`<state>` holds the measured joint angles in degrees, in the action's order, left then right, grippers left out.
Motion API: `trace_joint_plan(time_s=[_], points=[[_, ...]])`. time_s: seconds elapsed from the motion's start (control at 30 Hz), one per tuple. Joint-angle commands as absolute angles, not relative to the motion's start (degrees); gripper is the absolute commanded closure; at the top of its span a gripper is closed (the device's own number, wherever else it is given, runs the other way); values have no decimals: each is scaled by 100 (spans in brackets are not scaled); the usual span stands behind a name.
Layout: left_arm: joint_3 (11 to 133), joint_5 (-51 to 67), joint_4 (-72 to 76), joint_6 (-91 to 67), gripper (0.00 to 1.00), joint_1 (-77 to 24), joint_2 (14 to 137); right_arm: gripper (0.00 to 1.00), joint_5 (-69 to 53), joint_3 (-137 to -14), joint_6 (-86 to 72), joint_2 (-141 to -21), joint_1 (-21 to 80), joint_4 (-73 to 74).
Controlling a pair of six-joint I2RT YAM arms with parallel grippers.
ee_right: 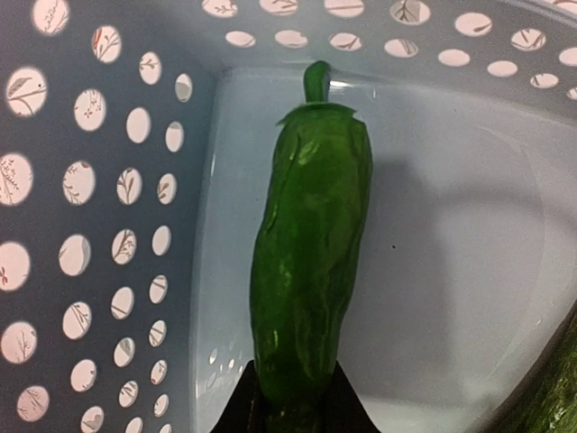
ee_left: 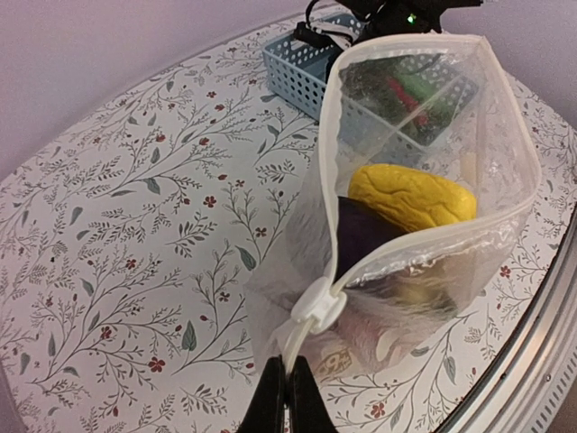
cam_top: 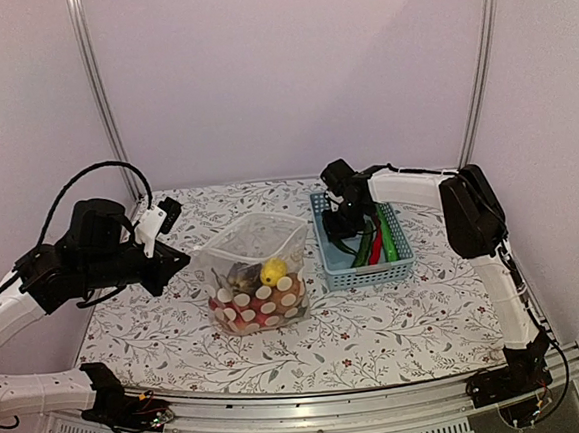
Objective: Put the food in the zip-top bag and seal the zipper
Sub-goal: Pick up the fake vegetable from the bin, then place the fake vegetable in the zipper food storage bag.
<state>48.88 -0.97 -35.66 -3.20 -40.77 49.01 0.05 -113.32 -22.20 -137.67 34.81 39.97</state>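
White-dotted clear bag (cam_top: 256,239), light-blue basket (cam_top: 364,276), green pepper (ee_right: 306,271), floral table (cam_top: 379,330)

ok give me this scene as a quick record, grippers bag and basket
left gripper: shut on zip-top bag edge, beside the white slider
right gripper: in blue basket, closed on green pepper end
bag: open, standing; yellow lemon-like piece and eggplant inside
basket: beside the bag; red chili inside

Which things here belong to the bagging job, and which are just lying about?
Job: zip-top bag; yellow piece and eggplant inside it; green vegetable and red chili, not yet bagged.
Just there: light-blue basket holding those two; floral tablecloth.
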Motion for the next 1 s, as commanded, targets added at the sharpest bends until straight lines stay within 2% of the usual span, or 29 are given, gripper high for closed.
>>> trace_joint_plan(time_s=[0.0,0.37,0.63,0.83,0.97], points=[[4855,-94,-3407,-312,100,-4110,4792,90,210,-11206,-2328,-13278,3500,3819],[4995,458,-3263,-315,100,-4113,4820,92,69,-9576,-2247,-10592,3513,3238],[5219,845,-3100,-325,100,-4116,4966,91,-927,-8612,-2169,-8721,3753,2526],[5333,1064,-2994,-335,100,-4120,5090,89,-1283,-8372,-1930,-8123,4496,1929],[5273,1115,-2949,-350,100,-4118,5102,89,-1320,-8525,-1543,-8243,5154,1713]])
